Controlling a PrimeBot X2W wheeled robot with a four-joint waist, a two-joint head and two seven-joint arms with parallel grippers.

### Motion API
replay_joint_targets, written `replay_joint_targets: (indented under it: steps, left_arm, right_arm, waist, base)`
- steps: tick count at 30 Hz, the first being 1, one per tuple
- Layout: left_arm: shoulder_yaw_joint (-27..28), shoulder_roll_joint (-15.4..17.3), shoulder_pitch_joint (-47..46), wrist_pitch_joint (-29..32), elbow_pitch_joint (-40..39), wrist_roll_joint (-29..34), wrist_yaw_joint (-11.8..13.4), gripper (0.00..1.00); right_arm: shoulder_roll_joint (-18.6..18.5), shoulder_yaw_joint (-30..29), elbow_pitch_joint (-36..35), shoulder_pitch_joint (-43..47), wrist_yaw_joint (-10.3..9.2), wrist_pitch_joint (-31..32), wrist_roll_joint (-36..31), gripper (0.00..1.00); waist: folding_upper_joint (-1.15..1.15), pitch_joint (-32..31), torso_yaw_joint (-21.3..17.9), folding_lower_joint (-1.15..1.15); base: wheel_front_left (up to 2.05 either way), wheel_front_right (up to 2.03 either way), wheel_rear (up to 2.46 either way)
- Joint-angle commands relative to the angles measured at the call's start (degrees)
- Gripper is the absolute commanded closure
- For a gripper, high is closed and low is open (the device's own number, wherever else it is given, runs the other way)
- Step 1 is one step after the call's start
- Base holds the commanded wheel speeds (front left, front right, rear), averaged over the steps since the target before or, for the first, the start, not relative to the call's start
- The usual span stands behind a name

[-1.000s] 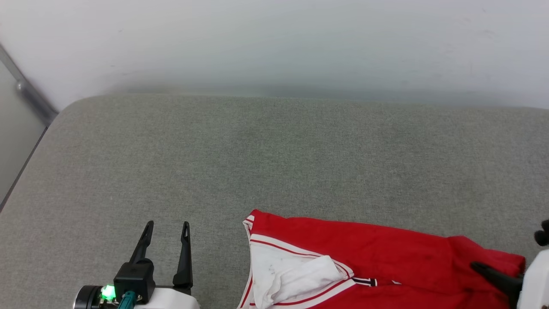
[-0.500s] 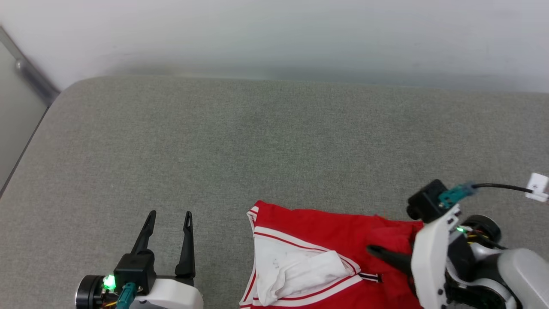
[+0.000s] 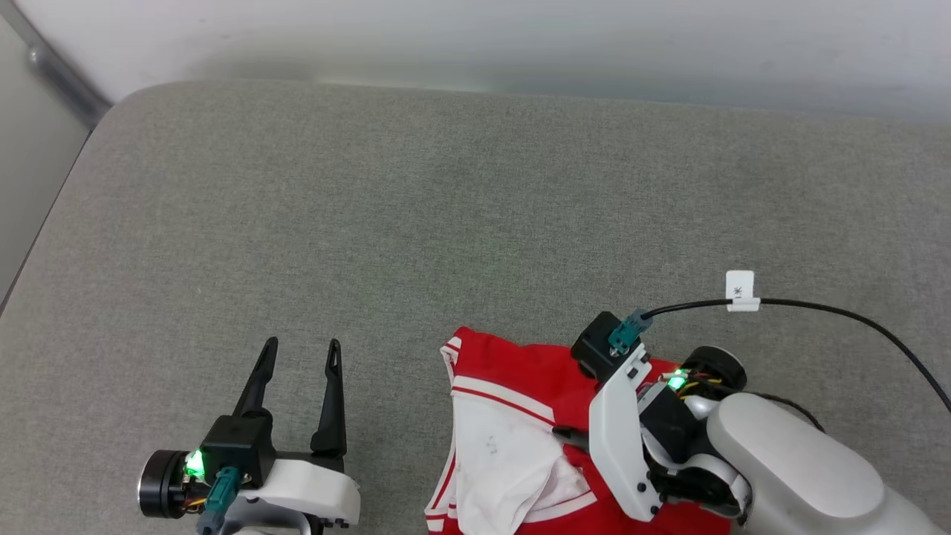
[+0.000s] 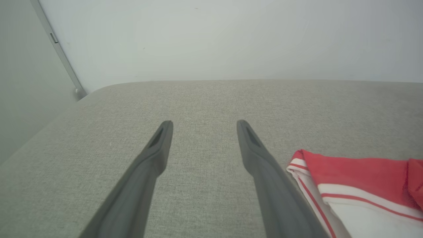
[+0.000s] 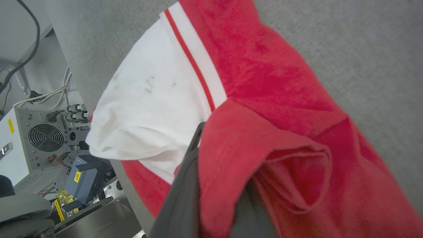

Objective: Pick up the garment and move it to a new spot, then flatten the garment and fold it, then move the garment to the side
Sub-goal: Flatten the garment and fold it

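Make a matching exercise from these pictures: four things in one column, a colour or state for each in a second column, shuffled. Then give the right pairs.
Column one
1. left gripper
2. right gripper
3. garment
4. tag

Column two
A. white, clipped on a black cable
B. shut on a fold of red cloth
C. open, nothing between its fingers
D. red and white, bunched on the grey cushion

Pairs: 1-C, 2-B, 3-D, 4-A
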Motion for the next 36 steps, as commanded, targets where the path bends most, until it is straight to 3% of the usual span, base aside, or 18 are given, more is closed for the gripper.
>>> replay_joint_targets:
  steps: [1, 7, 8, 9, 10, 17, 23, 30, 36]
  left_arm:
    - [0.0, -0.1, -0.8, -0.1, -0.1, 0.2, -0.1, 0.0]
    - [0.3, -0.4, -0.7, -0.1, 0.3, 0.0, 0.2, 0.0]
    - [0.3, -0.4, -0.5, -0.1, 0.4, 0.0, 0.3, 0.0]
    - [0.4, -0.4, -0.2, -0.1, 0.5, 0.0, 0.2, 0.0]
    - [0.5, -0.5, 0.1, -0.1, 0.6, 0.1, 0.2, 0.0]
    - [1.5, -0.5, 1.8, -0.1, 0.9, 0.6, -0.2, 0.0]
    - [2.0, -0.5, 3.7, -0.1, 0.8, 1.2, -0.4, 0.0]
    - [2.7, -0.5, 5.0, -0.1, 0.7, 1.6, -1.0, 0.0]
    - [3.2, -0.4, 5.9, -0.1, 0.8, 2.0, -1.3, 0.0]
  right_arm:
    - [0.8, 1.8, 1.9, -1.0, -0.02, -1.0, -0.1, 1.0]
    - [1.3, 7.1, 7.2, -2.1, -0.03, -5.4, 1.0, 1.0]
    - [1.4, 7.3, 7.5, -2.2, -0.03, -6.5, 1.9, 0.81]
    - [1.5, 7.4, 7.5, -2.0, -0.03, -7.3, 2.9, 0.33]
    - [1.1, 7.8, 7.0, -2.4, -0.03, -8.4, 3.0, 0.0]
    - [-4.5, 6.2, 1.3, -2.5, -0.02, -18.3, 1.7, 0.0]
    - [-7.5, -4.3, -1.2, 0.9, -0.03, -29.6, -3.2, 0.0]
    - [-3.2, -24.0, 0.8, 9.4, -0.02, -43.7, -15.4, 0.0]
    - [2.8, -37.3, 0.4, 18.4, -0.02, -50.4, -24.9, 0.0]
  waist:
    - [0.0, 0.6, 0.4, -0.01]
    - [0.0, 0.5, 0.2, -0.01]
    - [0.0, 0.3, 0.1, -0.01]
    - [0.0, -0.1, -0.1, -0.01]
    - [0.0, -0.5, -0.3, -0.01]
    - [0.0, -4.3, -2.1, -0.01]
    - [0.0, -6.9, -3.9, -0.01]
    - [0.0, -8.6, -5.1, -0.01]
    - [0.0, -9.8, -5.3, -0.01]
  base:
    - [0.0, 0.0, 0.0]
    - [0.0, 0.0, 0.0]
    - [0.0, 0.0, 0.0]
    - [0.0, 0.0, 0.0]
    - [0.0, 0.0, 0.0]
    - [0.0, 0.0, 0.0]
    - [0.0, 0.0, 0.0]
    - [0.0, 0.0, 0.0]
    - [0.0, 0.0, 0.0]
